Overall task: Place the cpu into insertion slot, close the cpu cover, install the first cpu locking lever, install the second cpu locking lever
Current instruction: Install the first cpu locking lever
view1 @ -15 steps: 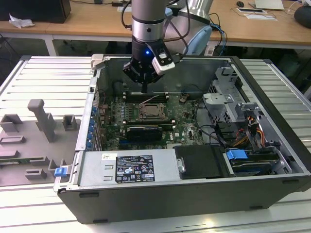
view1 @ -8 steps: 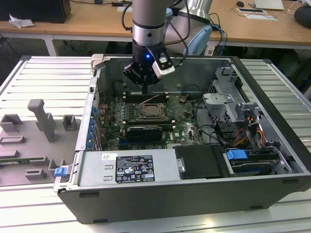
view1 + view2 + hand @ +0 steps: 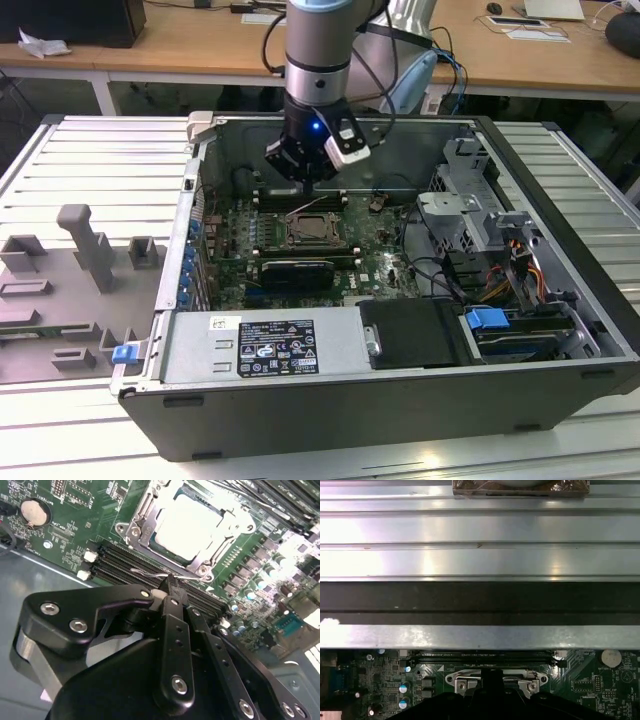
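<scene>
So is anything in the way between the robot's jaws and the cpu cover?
Nothing visible blocks it. The cpu cover already lies flat over the cpu, and the closed jaws hang just beside it, tip at a thin wire locking lever above the memory slots.

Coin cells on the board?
1. The coin cell sits on the green board, seen in both wrist views. The gripper covers part of the board, so others may be hidden.

Memory slots (image 3: pixel 120 560) beside hand (image 3: pixel 172 582); case (image 3: pixel 330 420) open above.

Black gripper (image 3: pixel 171 582), silver screws (image 3: pixel 50 609), grey arm (image 3: pixel 318 40)
</scene>
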